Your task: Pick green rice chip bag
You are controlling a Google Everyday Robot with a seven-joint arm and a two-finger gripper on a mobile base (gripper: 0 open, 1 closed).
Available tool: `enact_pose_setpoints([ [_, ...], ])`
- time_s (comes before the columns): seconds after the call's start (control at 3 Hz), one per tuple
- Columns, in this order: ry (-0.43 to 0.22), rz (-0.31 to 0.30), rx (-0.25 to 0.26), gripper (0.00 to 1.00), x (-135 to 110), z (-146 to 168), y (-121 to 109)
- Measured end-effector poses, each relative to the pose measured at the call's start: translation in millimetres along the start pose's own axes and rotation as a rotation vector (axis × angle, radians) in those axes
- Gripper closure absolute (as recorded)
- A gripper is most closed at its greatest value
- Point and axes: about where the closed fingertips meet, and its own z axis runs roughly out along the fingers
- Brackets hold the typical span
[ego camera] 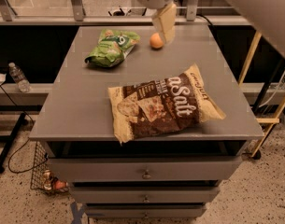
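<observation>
The green rice chip bag [111, 47] is small, bright green and glossy, and lies at the far left of the grey cabinet top [81, 101]. My gripper [164, 22] hangs from the top of the camera view above the far middle of the top. It is to the right of the green bag and apart from it, well above the cabinet top.
A larger brown-and-cream chip bag [163, 105] with white lettering lies near the front edge. The cabinet has drawers [144, 171] below. A water bottle [19, 77] stands on a low shelf at left; a wire basket [44, 174] sits on the floor.
</observation>
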Motion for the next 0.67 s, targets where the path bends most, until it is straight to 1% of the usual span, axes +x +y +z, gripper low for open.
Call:
enact_pose_setpoints([
  [0.33, 0.013, -0.115, -0.035, 0.00, 9.7, 44.9, -29.5],
  [0.67, -0.021, -0.212, -0.073, 0.00, 0.4, 86.9, -54.2],
])
